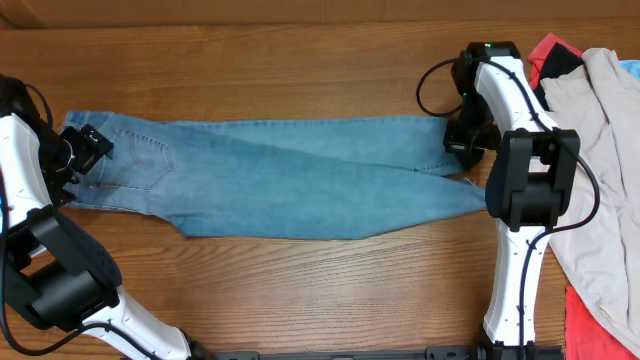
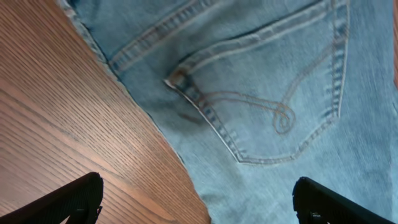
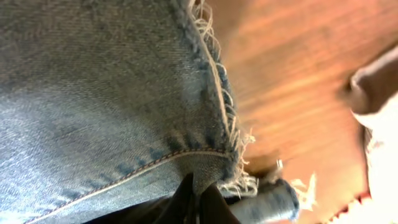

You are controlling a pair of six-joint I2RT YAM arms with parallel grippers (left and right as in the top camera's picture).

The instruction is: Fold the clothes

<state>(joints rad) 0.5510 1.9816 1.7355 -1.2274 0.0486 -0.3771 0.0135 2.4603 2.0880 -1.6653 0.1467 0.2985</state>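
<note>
Right wrist, right end effector [image 3: 198, 202] clamped on hem of jeans [image 3: 93, 93], left end effector [image 2: 196, 186] wide apart

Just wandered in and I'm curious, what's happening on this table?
Two robot arms are working on a pair of light blue jeans laid out full length on the wooden table. The left hand hovers open over the back pocket at the waist end, while the right hand looks pinched shut on a frayed hem. The jeans are already folded in half lengthwise.
</note>
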